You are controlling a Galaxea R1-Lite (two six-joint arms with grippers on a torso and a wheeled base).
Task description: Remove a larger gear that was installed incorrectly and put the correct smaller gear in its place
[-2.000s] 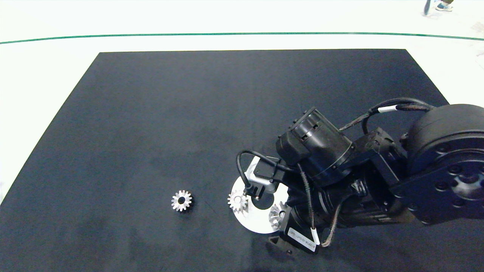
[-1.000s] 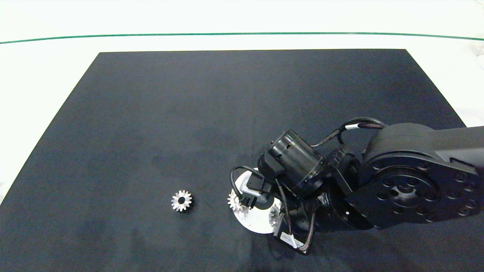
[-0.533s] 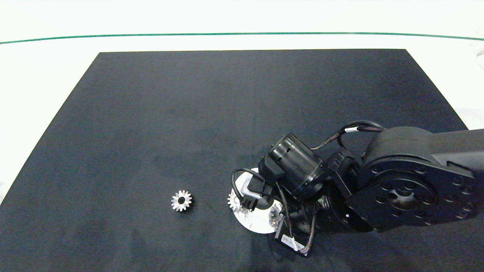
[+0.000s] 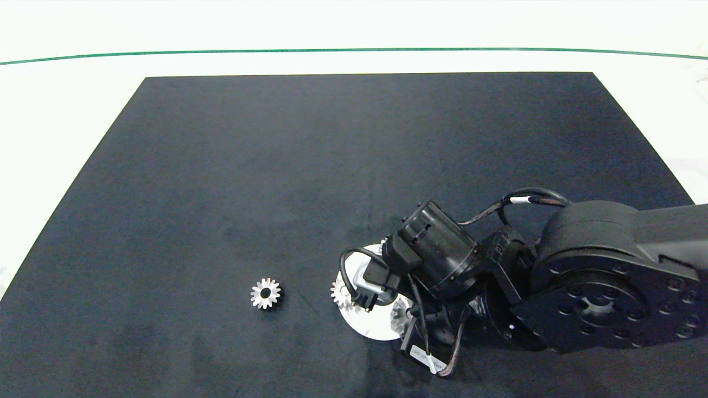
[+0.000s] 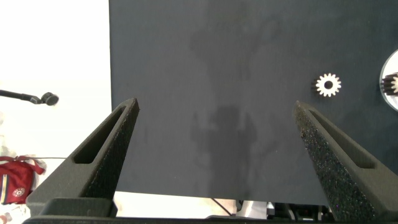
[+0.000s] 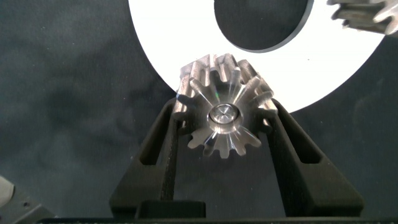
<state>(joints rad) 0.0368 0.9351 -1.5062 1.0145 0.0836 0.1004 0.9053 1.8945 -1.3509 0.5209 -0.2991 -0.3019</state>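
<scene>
The big gear (image 6: pixel 222 115) sits on a pin at the edge of the white ring (image 6: pixel 161 43). The right tool (image 6: pixel 225 111) is closed on it, one finger pressing the teeth on each side. To do this well, it should hold tight and lift straight up, so the gear slides off the pin and does not tip. The small gear (image 4: pixel 265 293) lies alone on the bench (image 4: pixel 276 166), near the ring. The left tool (image 5: pixel 216 106) is open and holds nothing, off to the side. Since two seconds ago the right arm has come down lower over the ring. The small gear has not moved.
</scene>
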